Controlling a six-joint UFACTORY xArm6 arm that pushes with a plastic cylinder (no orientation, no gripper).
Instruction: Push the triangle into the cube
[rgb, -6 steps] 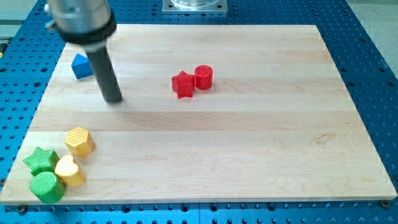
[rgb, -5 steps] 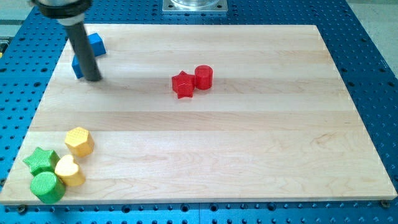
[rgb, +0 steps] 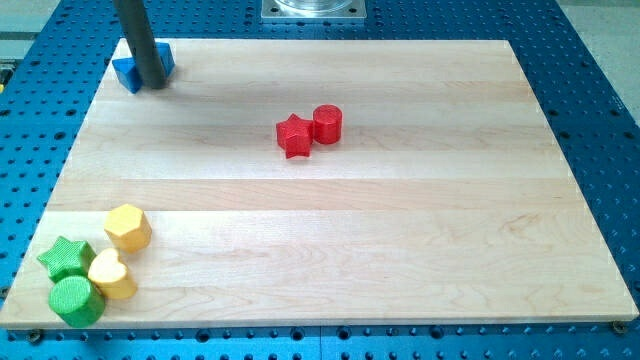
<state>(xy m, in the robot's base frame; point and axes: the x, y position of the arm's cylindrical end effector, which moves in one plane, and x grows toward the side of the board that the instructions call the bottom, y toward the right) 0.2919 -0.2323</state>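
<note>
My tip (rgb: 152, 84) sits in the far upper-left corner of the bench (rgb: 400, 230), right against the blue blocks there, and the dark rod rising from it covers the spot where those two pieces meet. To the view's left of the rod a blue triangle (rgb: 125, 74) pokes out, its upper-left corner toward the bench's left edge; to the view's right of the rod a sliver of a blue cube (rgb: 165, 57) shows, close to the bench's top edge. The two blue pieces look pressed together or very nearly so, but the rod hides the seam, so I cannot tell whether they truly touch. There is no claw on this arm, only the straight rod, so no open or pressed state can be read. Near the middle of the bench, a little toward the view's top, a red star (rgb: 294, 136) and a red cylinder (rgb: 327, 124) stand touching, the cylinder to the view's right and slightly higher. In the lower-left corner four blocks huddle: a yellow hexagon (rgb: 128, 227) uppermost, a yellow heart (rgb: 111, 275) just below it, a green star (rgb: 66, 257) to the view's left of the heart, and a green cylinder (rgb: 76, 300) lowest, next to the heart. That cluster lies well apart from my tip. The bench rests on a blue perforated plate (rgb: 590, 60).
</note>
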